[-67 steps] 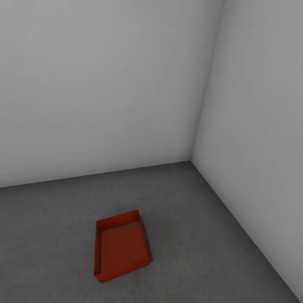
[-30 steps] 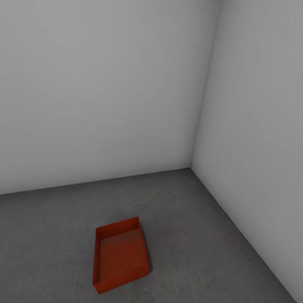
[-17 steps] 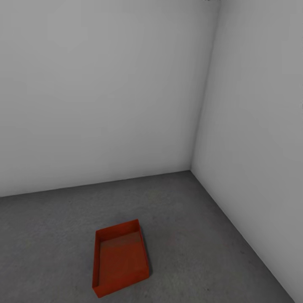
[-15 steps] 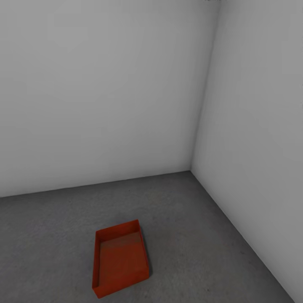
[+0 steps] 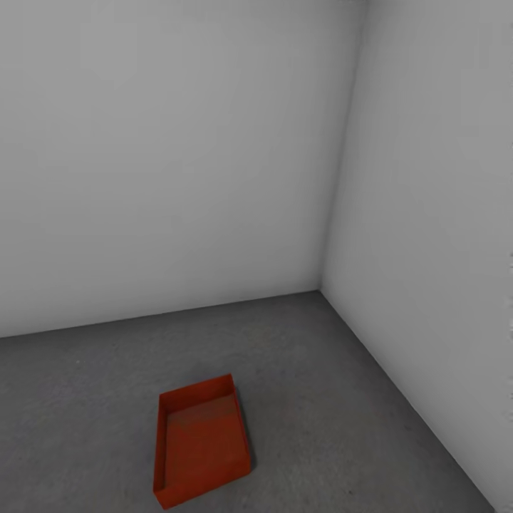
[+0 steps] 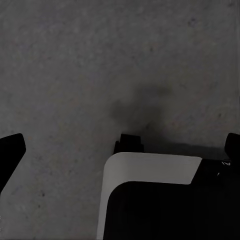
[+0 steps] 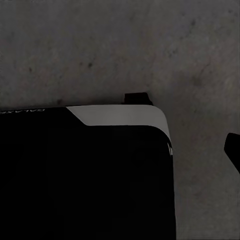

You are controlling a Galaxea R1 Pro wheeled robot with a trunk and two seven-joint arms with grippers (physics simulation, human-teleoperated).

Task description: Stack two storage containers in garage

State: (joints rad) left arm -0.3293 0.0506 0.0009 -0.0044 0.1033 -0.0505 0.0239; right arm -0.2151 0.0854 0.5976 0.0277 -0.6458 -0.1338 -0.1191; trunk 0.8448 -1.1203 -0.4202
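Container (image 5: 203, 442) alone on grey floor (image 5: 342, 399) — fingers (image 6: 10, 150) over bare concrete.

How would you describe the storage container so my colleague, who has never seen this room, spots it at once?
Find the corner where the two plain white walls meet, then look down at the dark grey floor in front of it. There lies the storage container, a low-walled rectangular open-top bin, empty and slightly askew to the walls. Its orange-red colour sets it apart from the grey and white surroundings.
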